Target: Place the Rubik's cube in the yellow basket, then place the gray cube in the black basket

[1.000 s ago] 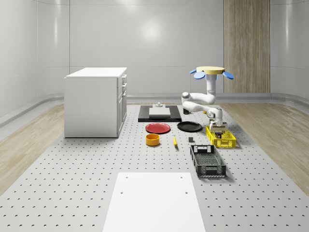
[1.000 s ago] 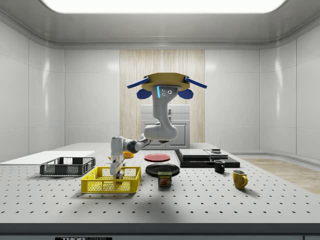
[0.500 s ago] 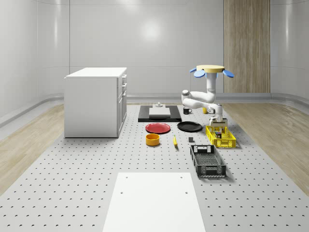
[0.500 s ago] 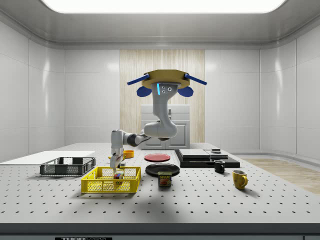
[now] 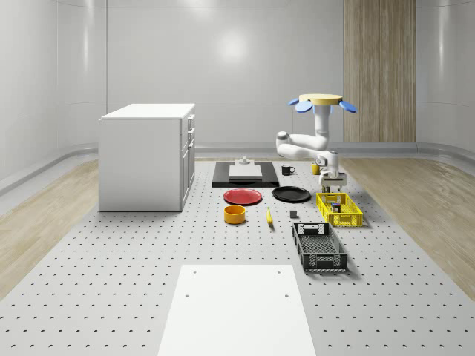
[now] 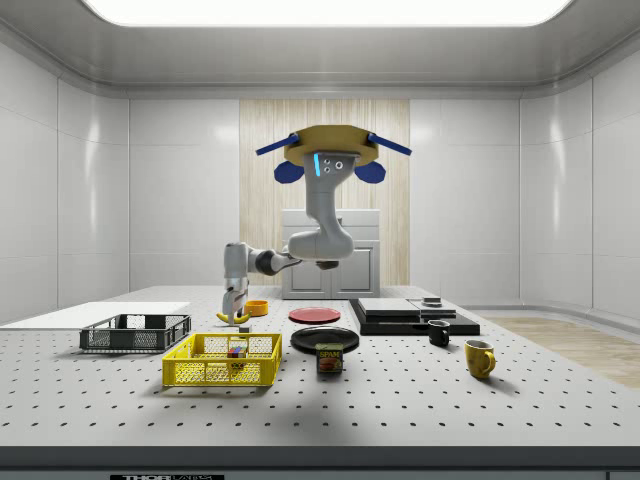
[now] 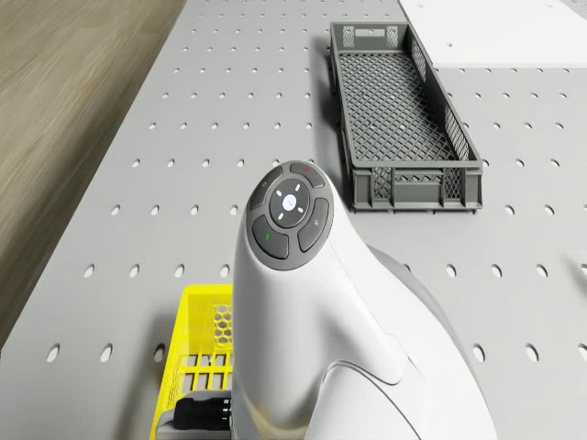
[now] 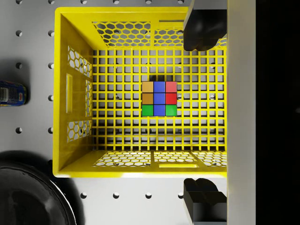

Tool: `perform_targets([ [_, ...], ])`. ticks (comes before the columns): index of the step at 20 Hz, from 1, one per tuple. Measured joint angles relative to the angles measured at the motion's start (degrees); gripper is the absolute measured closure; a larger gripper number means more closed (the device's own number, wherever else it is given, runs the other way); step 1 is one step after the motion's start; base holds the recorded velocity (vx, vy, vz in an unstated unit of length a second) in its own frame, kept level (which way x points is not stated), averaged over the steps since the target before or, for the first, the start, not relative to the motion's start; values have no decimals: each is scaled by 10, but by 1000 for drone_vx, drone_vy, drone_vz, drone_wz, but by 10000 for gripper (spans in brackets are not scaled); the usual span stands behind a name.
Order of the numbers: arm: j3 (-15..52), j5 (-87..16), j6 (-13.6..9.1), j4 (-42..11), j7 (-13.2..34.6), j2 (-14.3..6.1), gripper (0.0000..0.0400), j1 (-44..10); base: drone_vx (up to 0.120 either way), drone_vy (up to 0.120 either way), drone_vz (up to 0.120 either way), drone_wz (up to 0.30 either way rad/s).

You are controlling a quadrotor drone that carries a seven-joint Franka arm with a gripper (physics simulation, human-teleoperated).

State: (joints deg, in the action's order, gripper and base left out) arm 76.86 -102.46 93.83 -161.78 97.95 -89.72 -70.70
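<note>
The Rubik's cube point(image 8: 159, 98) lies on the floor of the yellow basket point(image 8: 75, 98), seen too in the side view point(image 6: 237, 350). My gripper point(image 8: 199, 112) hangs open straight above the basket, with nothing between its fingers point(image 8: 201, 33). It sits well above the basket rim point(image 6: 236, 315) point(image 5: 332, 182). The drone point(image 5: 321, 100) hovers above the table behind the yellow basket point(image 5: 339, 210). A small gray cube point(image 5: 295, 215) rests on the table to the whole-scene view's left of that basket. The black basket point(image 5: 319, 246) stands nearer the front.
A black plate point(image 5: 291, 194), a red plate point(image 5: 243, 196), an orange bowl point(image 5: 234, 214) and a banana point(image 5: 269, 216) lie left of the baskets. A spam can point(image 6: 329, 358) and two mugs point(image 6: 479, 357) stand nearby. A white cabinet point(image 5: 147, 156) is at the left.
The gripper let go of the Rubik's cube inside the yellow basket and rose clear of the rim. The drone and arm climbed with it; the cube stays on the basket floor.
</note>
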Motion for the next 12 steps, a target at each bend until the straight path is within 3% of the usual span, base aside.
perform_targets([
  [12,2,2,0,0,0,-1,0,0,0,-120,0,0],
])
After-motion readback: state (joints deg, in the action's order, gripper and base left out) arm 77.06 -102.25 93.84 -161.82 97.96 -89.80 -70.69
